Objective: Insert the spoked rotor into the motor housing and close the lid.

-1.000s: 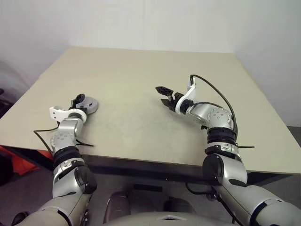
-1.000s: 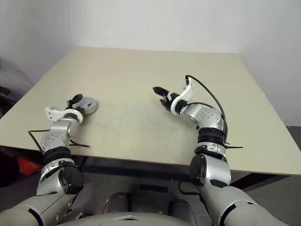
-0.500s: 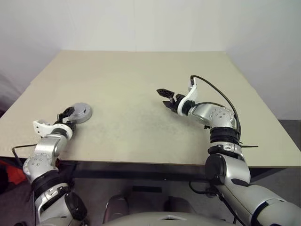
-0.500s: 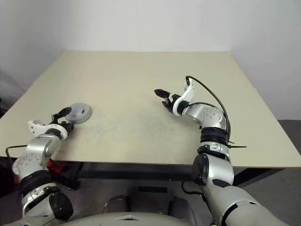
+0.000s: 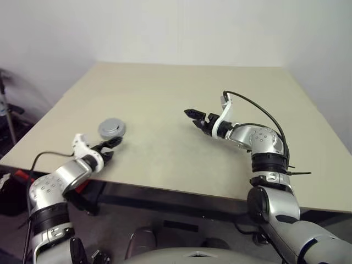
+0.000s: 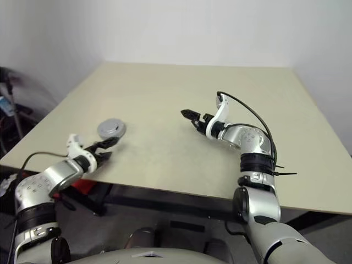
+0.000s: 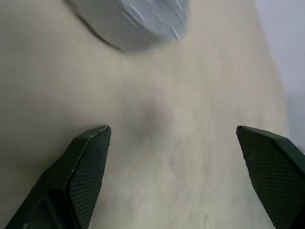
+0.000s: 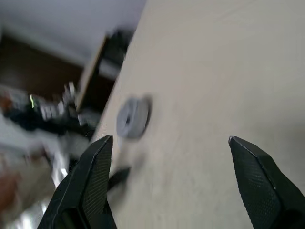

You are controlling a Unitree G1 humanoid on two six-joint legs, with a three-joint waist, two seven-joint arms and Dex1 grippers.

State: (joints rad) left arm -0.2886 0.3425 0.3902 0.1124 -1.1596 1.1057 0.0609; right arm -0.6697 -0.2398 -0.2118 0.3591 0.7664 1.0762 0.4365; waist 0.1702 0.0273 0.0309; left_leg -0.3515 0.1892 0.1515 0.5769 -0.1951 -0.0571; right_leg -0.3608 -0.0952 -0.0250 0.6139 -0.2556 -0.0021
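Pulled back from the motor housing (image 5: 112,128) since a second ago: left gripper (image 5: 108,149), then right up against the grey disc-shaped body, now sits clear of it toward the near table (image 5: 181,93) edge. Camera has shifted too, so the housing's different place in the picture says nothing about the part itself. Looks closed up: plain grey round top with a small centre boss, flat on the beige table near its left side.

Left fingers (image 7: 88,162) spread wide, holding nothing. Seen along them from the left wrist view, housing (image 7: 131,21) lies beyond the tips, apart from both, bare tabletop in between. From the head views, fingertips point rightward, past the housing's near side.

Right gripper (image 5: 197,117) hovering over mid-table, well apart from the housing, pointing left across the table toward it. Right fingers (image 8: 88,183) also spread wide, empty. From the right wrist view, housing (image 8: 132,118) shows far ahead, nearer that view's left finger, blurred.

Cannot tell rotor or lid apart as separate pieces.
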